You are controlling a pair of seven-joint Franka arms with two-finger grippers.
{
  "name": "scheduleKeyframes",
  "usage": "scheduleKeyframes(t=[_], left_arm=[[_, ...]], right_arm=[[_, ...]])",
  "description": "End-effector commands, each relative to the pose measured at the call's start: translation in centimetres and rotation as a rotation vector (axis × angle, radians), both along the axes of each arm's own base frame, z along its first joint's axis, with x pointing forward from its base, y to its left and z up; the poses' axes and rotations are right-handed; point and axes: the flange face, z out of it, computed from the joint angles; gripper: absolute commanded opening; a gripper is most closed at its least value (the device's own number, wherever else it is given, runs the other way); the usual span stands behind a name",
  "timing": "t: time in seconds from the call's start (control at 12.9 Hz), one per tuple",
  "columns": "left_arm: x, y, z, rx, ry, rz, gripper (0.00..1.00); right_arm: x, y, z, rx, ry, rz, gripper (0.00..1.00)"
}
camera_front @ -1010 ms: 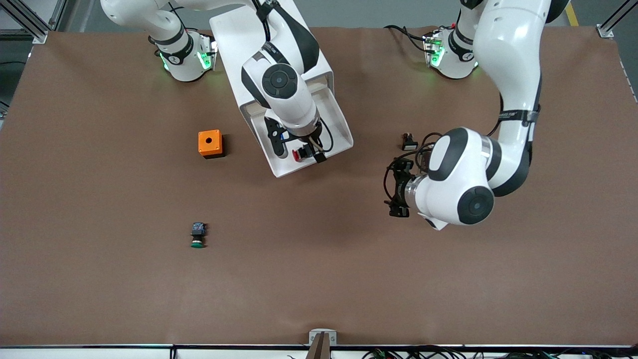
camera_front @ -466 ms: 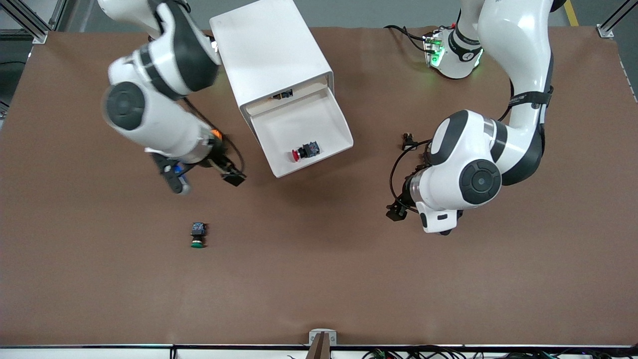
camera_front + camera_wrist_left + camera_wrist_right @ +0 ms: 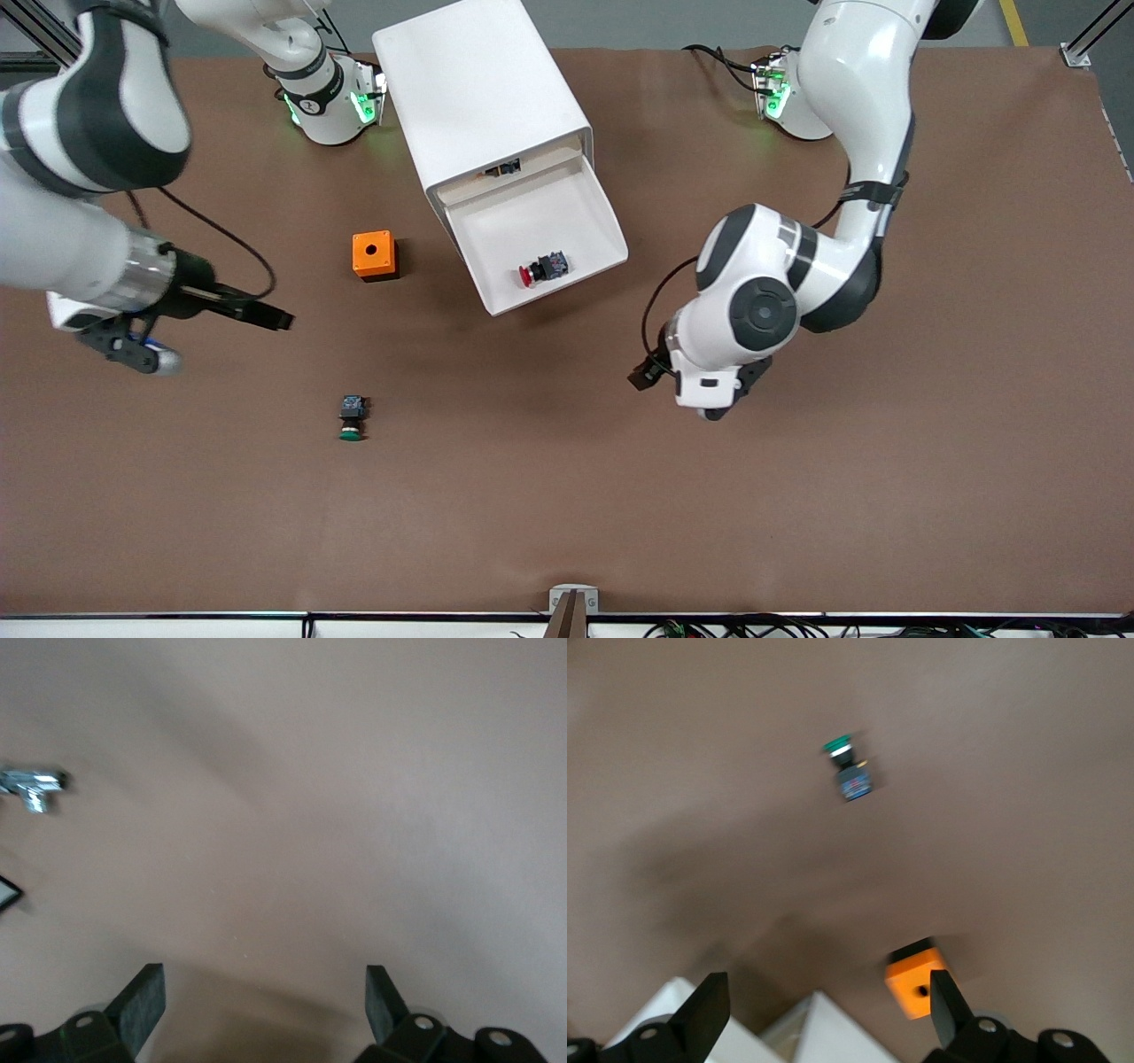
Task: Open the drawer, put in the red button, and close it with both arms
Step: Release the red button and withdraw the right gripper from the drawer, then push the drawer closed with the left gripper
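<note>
With the red button already inside, the rigid, light drawer should slide under a push on its front lip, well apart from the wide-open, empty left gripper and right gripper.

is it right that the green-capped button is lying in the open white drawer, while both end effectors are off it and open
Not quite: the front view shows the red-capped push button in the open shallow white drawer. The green-capped push button lies on the brown table, nearer the front camera. The rest holds: the left end effector and right end effector are both open and off the drawer.
</note>
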Motion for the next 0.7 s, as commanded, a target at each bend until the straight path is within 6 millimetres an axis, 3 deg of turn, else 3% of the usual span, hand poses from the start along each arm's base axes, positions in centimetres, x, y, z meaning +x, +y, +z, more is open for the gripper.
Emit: scheduleKeyframes(t=[0.0,0.23,0.54,0.62], left_arm=[[-2.2,-3.6,-1.0,0.013,-0.025,-0.082,0.99],[-5.3,-7.6,-2.6,0.024,-0.011,-0.152,0.99],[-8.2,-11.1,-4.5,0.029,-0.015,-0.218,0.99],[-9.3,-12.2,-4.7,0.039,-0.02,-0.251,0.99]], right_arm=[[-1.6,-0.9,3.2,-0.177,-0.049,0.111,1.0],[-2.7,-2.1,6.1,-0.216,-0.101,0.2,1.0],[-3.7,-4.3,8.5,-0.188,-0.147,0.237,1.0],[-3.8,-5.7,8.8,-0.17,-0.152,0.243,1.0]])
